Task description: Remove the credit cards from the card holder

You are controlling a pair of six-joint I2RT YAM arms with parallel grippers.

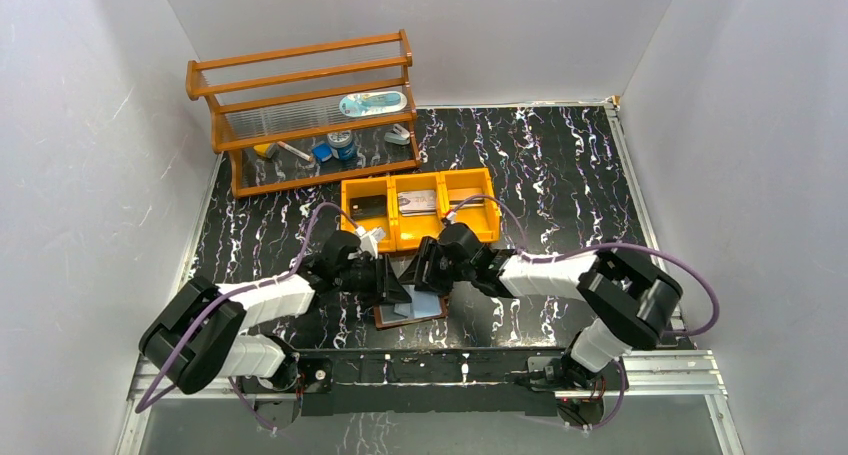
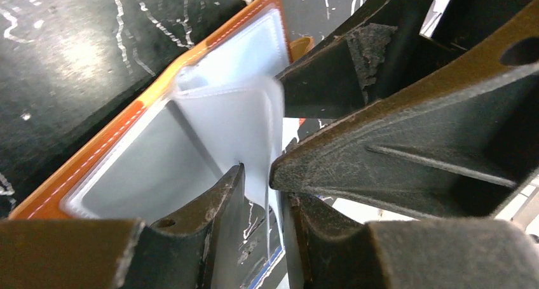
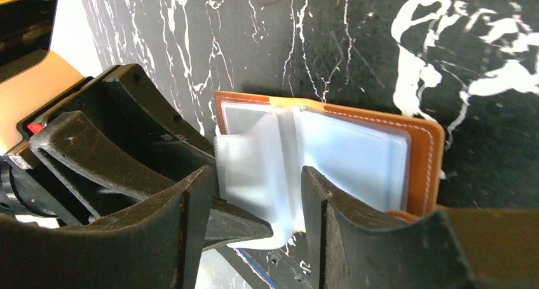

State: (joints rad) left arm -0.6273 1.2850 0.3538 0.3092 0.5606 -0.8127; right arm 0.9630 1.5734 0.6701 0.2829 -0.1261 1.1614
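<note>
bench (image 1: 560, 165): black with white veining, carries everything.
rack (image 1: 300, 115): wooden, at the far left corner.
tray (image 1: 420, 178): orange, three compartments, mid-bench beyond the grippers.
right gripper (image 3: 257, 174): jaws apart, one on each side of the raised sleeve, not pinching.
left gripper (image 2: 274, 194): part open around that sleeve's edge.
card holder (image 3: 356, 155): lies open flat on the near middle of the bench, between both grippers.
sleeve (image 2: 235, 124): pale glossy leaf, lifted from the holder.
credit cards: can't tell them from the sleeves.
</note>
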